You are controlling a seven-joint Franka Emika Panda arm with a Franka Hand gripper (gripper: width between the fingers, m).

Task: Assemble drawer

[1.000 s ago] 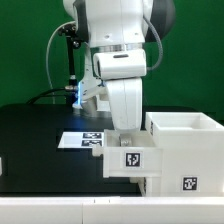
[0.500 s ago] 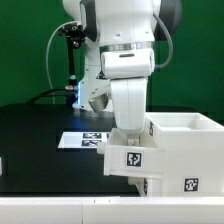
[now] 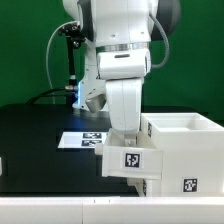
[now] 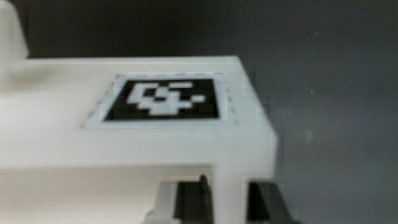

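Tray: a small white drawer tray, tagged on its front face, hangs directly below the hand, tilted, its inner end against the open side of the casing. In the wrist view the tray fills most of the picture, its square tag facing the camera.
Hand: the hand sits on the tray's top edge. In the wrist view two dark fingers stand on either side of a thin white wall, so the hand appears pinched on the tray.
Casing: the large white casing stands just beside the hand, toward the exterior view's right, open at the top, on the black counter.
Marker board: the marker board lies flat beyond the hand.
Progress: judged mid-insertion. The tray is at the casing's opening but not seated. A second tray is partly in view below it.
Change: compared with half a second ago, the tray and hand have shifted slightly toward the exterior view's left; the casing has not moved.
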